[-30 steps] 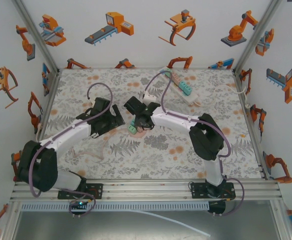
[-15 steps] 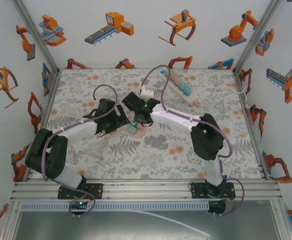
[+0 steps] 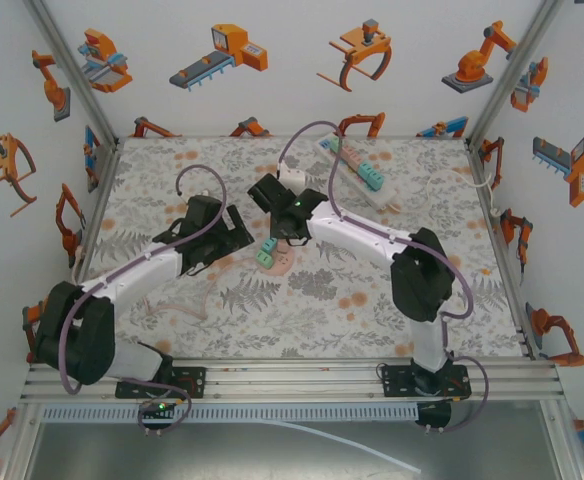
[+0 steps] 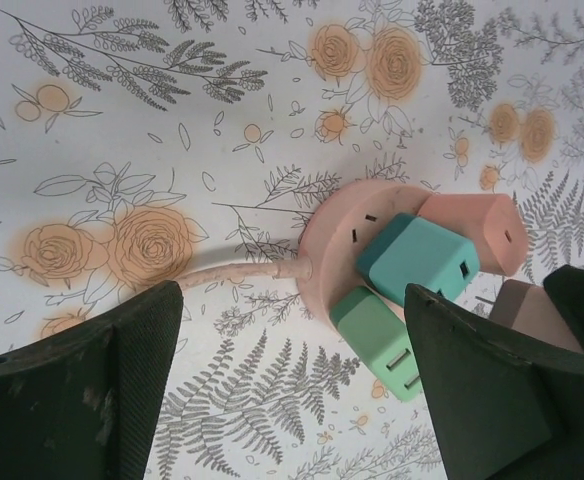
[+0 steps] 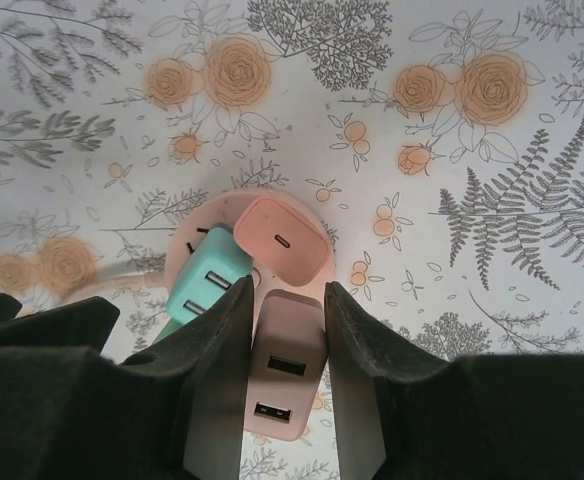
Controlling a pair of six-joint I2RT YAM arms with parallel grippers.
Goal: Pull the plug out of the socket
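Left tool stays open; wrist view shows right tool seemingly clamping plug.

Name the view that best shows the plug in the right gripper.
Right wrist: the beige plug sits centred, clamped in the right gripper, both ports facing the camera. Left wrist catches a sliver near its right edge; top external has it mostly under the gripper.

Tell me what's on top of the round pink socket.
A teal plug, green plug, and salmon plug. Their prongs and the socket face beneath are covered.
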